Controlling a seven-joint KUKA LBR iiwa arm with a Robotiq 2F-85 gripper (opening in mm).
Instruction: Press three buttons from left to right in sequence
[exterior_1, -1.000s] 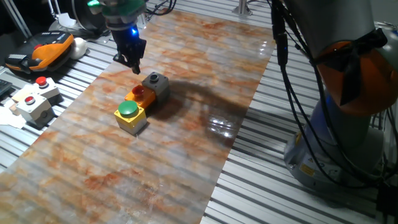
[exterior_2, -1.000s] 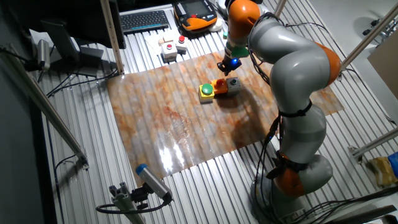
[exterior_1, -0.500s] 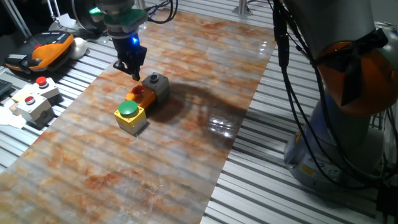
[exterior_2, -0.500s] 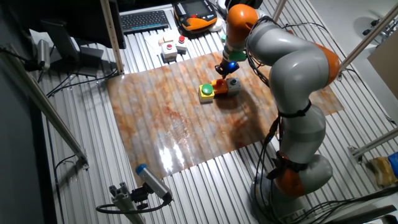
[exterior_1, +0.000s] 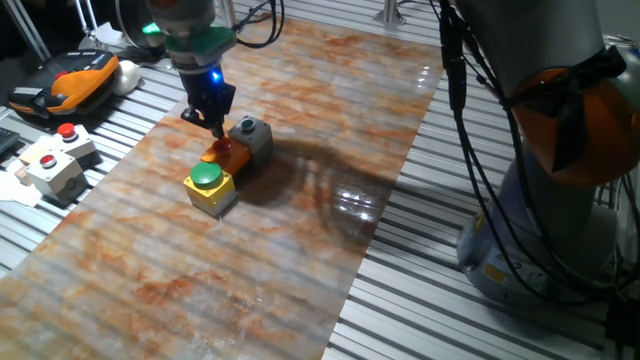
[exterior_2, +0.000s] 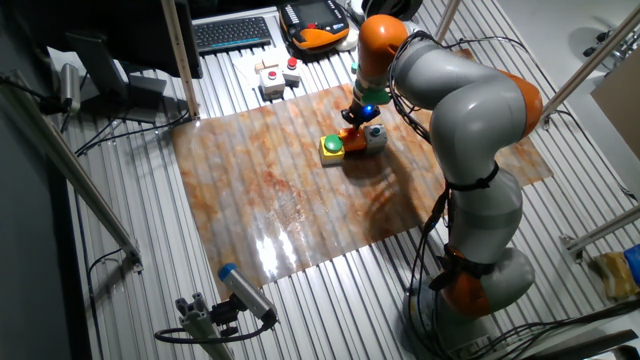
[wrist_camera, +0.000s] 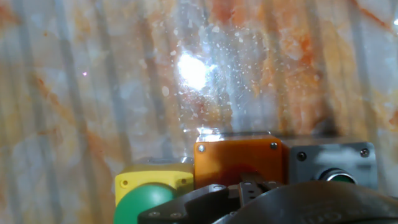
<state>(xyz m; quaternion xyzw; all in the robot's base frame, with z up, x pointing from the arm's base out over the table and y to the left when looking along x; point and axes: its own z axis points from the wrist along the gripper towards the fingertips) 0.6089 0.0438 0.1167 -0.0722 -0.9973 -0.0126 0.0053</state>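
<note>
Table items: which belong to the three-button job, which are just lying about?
Job: yellow box with green cap, orange box with red cap, grey box with dark cap, tool.
Lying about: beige boxes with red caps, orange-black handheld pendant, black keyboard.

yellow box (exterior_1: 212, 192) green cap (exterior_1: 206, 175); orange box (wrist_camera: 237, 163); grey box (exterior_1: 253, 136); rust-marbled mat (exterior_1: 300, 230).

The gripper (exterior_2: 352, 118) hung over the orange box (exterior_2: 352, 137), between yellow box (exterior_2: 333, 148) and grey box (exterior_2: 373, 137).
</note>
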